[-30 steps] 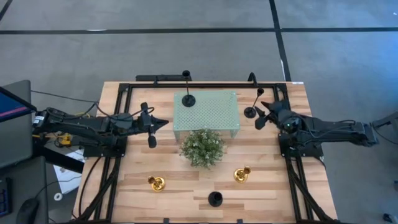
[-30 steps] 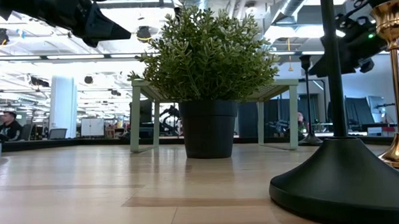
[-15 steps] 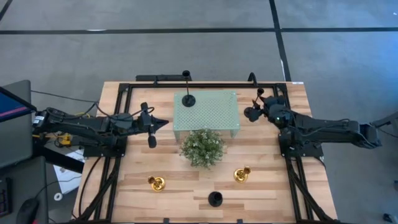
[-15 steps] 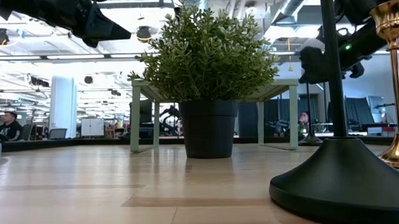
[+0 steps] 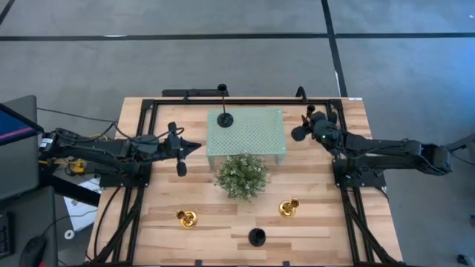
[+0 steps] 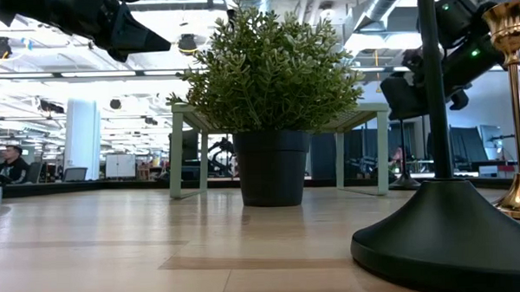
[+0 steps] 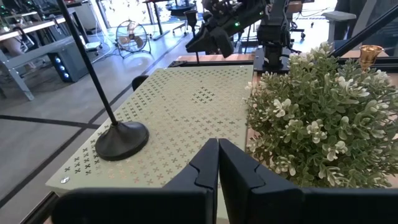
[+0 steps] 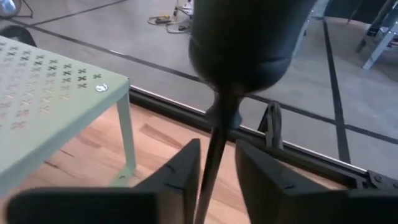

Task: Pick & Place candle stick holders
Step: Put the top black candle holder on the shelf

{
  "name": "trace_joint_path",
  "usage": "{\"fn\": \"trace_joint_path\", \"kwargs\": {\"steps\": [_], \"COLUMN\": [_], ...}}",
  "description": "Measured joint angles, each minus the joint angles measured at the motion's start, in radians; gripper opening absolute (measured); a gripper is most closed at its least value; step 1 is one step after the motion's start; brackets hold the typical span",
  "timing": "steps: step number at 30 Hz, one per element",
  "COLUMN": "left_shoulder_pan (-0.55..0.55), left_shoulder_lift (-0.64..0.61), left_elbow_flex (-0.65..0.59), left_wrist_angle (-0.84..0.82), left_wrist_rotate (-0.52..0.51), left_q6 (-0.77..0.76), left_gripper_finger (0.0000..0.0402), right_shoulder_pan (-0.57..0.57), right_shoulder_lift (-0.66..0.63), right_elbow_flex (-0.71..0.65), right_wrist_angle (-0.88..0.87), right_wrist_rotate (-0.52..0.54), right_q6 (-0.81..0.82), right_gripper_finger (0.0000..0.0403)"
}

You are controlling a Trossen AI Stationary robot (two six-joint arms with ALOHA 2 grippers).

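A black candle stick holder stands on its disc base (image 5: 297, 134) on the wood, right of the green perforated shelf (image 5: 249, 130). My right gripper (image 5: 309, 123) is open. Its fingers (image 8: 180, 171) stand on either side of this holder's thin stem (image 8: 214, 155), below the cup (image 8: 245, 37); I see no touch. A second black holder (image 5: 224, 119) stands on the shelf, and a third (image 5: 257, 236) stands near the front edge. Two gold holders (image 5: 187, 219) (image 5: 289, 208) stand at the front. My left gripper (image 5: 197, 147) is shut and empty beside the shelf's left edge.
A bushy green potted plant (image 5: 241, 176) stands mid-table, in front of the shelf. Black frame rails (image 5: 141, 133) run along the table's left, right and far sides. In the low view the third black holder's base (image 6: 445, 243) fills the near right.
My right gripper has gone toward the table's far edge and a little to the left, up to the black holder beside the shelf, whose stem now stands between its fingers. The holder has stayed in place.
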Motion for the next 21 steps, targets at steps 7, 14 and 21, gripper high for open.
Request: {"fn": "trace_joint_path", "kwargs": {"steps": [7, 14, 21], "left_shoulder_pan": [0.0, 0.0, 0.0], "left_shoulder_lift": [0.0, 0.0, 0.0], "left_elbow_flex": [0.0, 0.0, 0.0], "left_wrist_angle": [0.0, 0.0, 0.0], "left_wrist_rotate": [0.0, 0.0, 0.0], "left_q6": [0.0, -0.015, -0.022], "left_gripper_finger": [0.0011, 0.0011, 0.0011], "right_shoulder_pan": [0.004, 0.003, 0.004], "right_shoulder_lift": [-0.013, -0.084, -0.145], "right_elbow_flex": [0.0, 0.009, 0.2], "right_wrist_angle": [-0.003, -0.024, -0.298], "right_wrist_rotate": [0.004, -0.035, -0.043], "right_q6": [-0.052, -0.09, -0.133], "right_gripper_finger": [0.0008, 0.0006, 0.0003]}}
